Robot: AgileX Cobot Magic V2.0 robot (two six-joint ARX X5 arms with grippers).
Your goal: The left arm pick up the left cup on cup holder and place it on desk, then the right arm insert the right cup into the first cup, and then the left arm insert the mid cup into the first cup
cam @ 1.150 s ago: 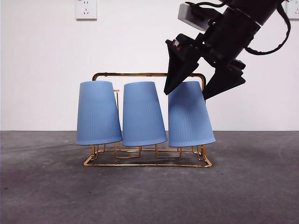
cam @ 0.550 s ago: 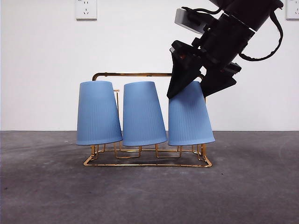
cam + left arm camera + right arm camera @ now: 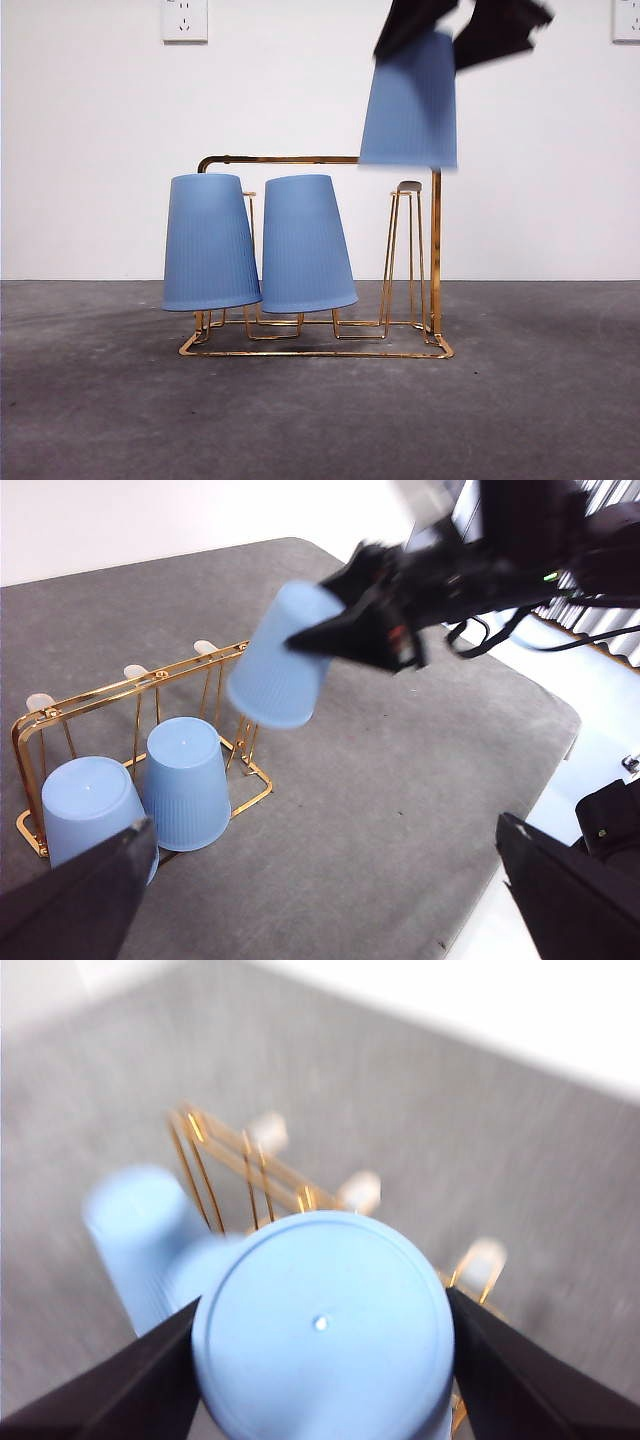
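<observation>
The gold wire cup holder (image 3: 436, 250) stands on the dark grey desk (image 3: 320, 420). The left cup (image 3: 208, 240) and the mid cup (image 3: 305, 245), both blue, sit upside down on its pegs. The right peg (image 3: 407, 187) is bare. My right gripper (image 3: 455, 25) is shut on the right blue cup (image 3: 410, 100) and holds it upside down above that peg, clear of the frame. The right wrist view shows the cup's base (image 3: 322, 1325) between the jaws. My left gripper (image 3: 320, 880) is open and empty, high above the holder (image 3: 140, 695), looking down on the held cup (image 3: 280, 660).
A white wall with a socket (image 3: 184, 20) stands behind the holder. The desk's edge (image 3: 545, 725) runs past the right arm (image 3: 500, 550) in the left wrist view. Bare desk lies in front of and beside the holder.
My right gripper closed on the right cup and lifted it straight up off its peg, which now stands bare. The other two cups have not moved.
</observation>
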